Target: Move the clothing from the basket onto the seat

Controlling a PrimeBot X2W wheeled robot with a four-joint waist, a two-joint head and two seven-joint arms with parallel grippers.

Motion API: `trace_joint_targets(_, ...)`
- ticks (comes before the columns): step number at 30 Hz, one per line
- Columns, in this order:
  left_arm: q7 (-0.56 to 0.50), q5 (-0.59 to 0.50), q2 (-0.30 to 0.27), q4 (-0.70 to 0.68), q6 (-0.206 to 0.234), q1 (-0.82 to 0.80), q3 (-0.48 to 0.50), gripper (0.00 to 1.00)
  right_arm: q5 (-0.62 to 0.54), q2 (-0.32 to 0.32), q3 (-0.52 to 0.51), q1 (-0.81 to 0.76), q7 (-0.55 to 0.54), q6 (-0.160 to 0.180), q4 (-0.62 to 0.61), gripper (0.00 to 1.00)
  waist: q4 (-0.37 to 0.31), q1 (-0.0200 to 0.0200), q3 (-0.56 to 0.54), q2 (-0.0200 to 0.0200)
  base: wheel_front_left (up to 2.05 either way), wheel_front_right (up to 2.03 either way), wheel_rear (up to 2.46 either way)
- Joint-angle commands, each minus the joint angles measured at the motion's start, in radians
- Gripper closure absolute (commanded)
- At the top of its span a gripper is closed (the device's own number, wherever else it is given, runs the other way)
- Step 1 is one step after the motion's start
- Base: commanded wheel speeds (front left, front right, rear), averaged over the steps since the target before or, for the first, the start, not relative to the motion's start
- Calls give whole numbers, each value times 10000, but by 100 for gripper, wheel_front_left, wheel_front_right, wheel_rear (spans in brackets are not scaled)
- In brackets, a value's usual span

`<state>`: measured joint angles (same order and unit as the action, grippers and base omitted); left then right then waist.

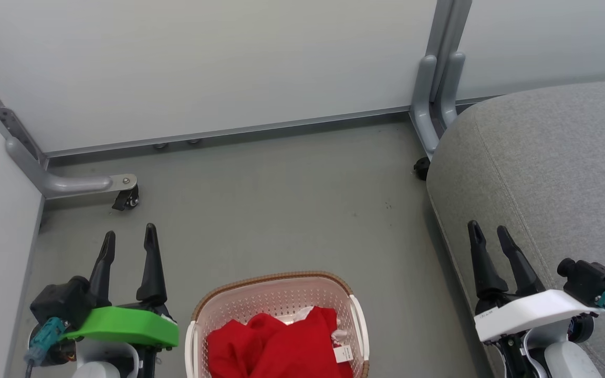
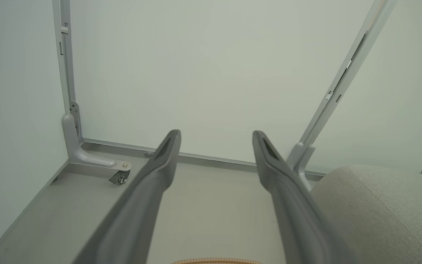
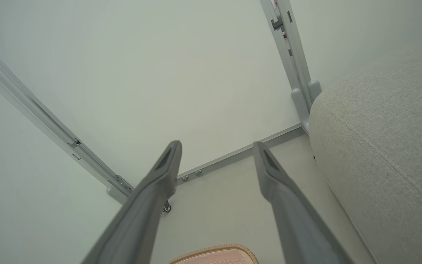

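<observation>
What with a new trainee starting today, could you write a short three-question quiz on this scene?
1. True or false: the clothing lies in the basket.
2. On which side of the basket is the seat? A) the robot's left B) the robot's right
3. Fill in: the jaws of the left gripper and the right gripper stand ____.
Key: 1 true; 2 B; 3 open.
</observation>
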<state>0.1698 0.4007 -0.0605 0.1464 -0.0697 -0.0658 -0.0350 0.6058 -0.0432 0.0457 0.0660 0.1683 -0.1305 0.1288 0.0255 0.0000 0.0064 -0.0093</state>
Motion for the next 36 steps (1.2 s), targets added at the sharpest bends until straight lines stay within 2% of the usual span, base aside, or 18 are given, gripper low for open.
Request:
trace_joint_targets(1, 95, -355, -121, -64, 47, -81, -45, 0, -301, -64, 21, 50, 119, -3, -135, 0, 6, 0, 3, 60, 0, 0, 0)
trace_joint_targets(19, 485, -1938, -231, -7, 207, -34, -292, 0, -2010, -77, -42, 57, 497, -3, -289, 0, 69, 0, 35, 73, 0, 0, 0)
trace_joint_targets(36, 813, -3290, -312, 2, 323, 38, -513, 0, -3567, -91, 39, 124, 823, -4, 192, 0, 131, 0, 31, 86, 0, 0, 0)
